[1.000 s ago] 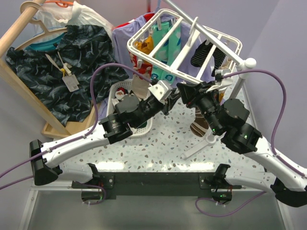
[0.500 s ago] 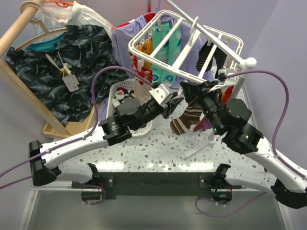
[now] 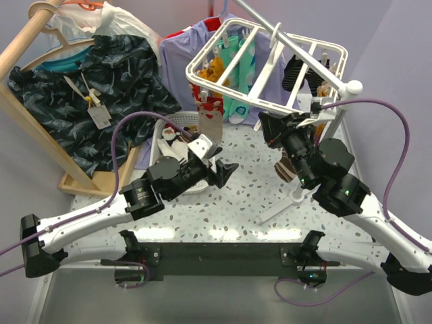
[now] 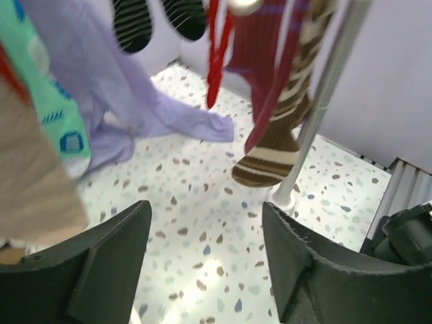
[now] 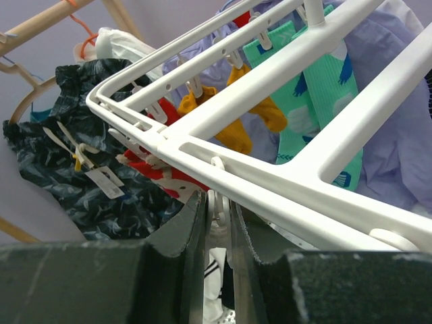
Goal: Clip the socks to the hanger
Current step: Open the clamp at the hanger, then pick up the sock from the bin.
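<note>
The white grid hanger (image 3: 264,67) hangs tilted over the table, with several socks under it. My right gripper (image 3: 268,126) is up under its near bar, shut on a small white clip (image 5: 219,200) that dangles from the hanger bar (image 5: 283,177). A brown sock with cream stripes (image 4: 271,159) hangs beside a maroon sock (image 4: 260,61); their tops run out of the left wrist view. In the top view the brown sock (image 3: 285,166) shows just left of my right arm. My left gripper (image 3: 220,169) is lower and to the left, open and empty (image 4: 206,226) above the speckled table.
A white slotted basket (image 3: 173,129) stands behind my left arm. Dark patterned shirts (image 3: 101,88) hang on a wooden rail at the left. A lavender shirt (image 4: 138,101) drapes onto the table. The stand's white pole (image 4: 316,121) and foot (image 3: 280,206) are on the right.
My left gripper has opened and drawn back down and left. The brown sock has swung right toward my right arm. The hanger has shifted slightly right.
</note>
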Controlling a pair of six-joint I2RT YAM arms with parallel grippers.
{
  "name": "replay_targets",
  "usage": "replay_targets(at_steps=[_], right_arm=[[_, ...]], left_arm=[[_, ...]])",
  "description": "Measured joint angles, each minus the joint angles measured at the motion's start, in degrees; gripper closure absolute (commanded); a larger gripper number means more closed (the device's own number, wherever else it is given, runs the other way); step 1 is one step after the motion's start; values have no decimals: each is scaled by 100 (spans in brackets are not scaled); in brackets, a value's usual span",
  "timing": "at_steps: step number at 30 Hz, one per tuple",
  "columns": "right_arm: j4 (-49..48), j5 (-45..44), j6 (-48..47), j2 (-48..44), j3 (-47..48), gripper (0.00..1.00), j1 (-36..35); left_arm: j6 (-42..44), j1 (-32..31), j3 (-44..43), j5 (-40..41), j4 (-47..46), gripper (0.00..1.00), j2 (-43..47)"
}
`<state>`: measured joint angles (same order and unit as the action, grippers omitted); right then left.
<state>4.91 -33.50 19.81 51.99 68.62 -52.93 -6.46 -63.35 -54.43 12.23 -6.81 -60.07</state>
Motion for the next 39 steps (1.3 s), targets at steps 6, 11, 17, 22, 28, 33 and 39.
replay_targets(at_steps=[6, 11, 17, 22, 28, 33, 39], right_arm=[[22, 24, -59, 59, 9, 96, 2], [83, 107, -87, 227, 129, 96, 2], [157, 157, -153, 260, 184, 96, 2], [238, 175, -236, 221, 199, 96, 2], [382, 179, -306, 195, 251, 95, 2], [422, 173, -361, 195, 251, 95, 7], [428, 175, -404, 201, 251, 95, 7]], left_arm=[[-892, 918, 686, 164, 570, 10, 511], [-1285, 1480, 839, 304, 1108, 0, 562], [-1596, 2098, 839, 264, 1423, 0, 334], [-1759, 2636, 831, 44, 1591, 1, -116], [-1862, 3303, 719, -243, 1749, 11, -680], [-1934, 3724, 317, -466, 1755, 30, -1360], [-1926, 3738, -516, -835, 1753, 36, -2511]])
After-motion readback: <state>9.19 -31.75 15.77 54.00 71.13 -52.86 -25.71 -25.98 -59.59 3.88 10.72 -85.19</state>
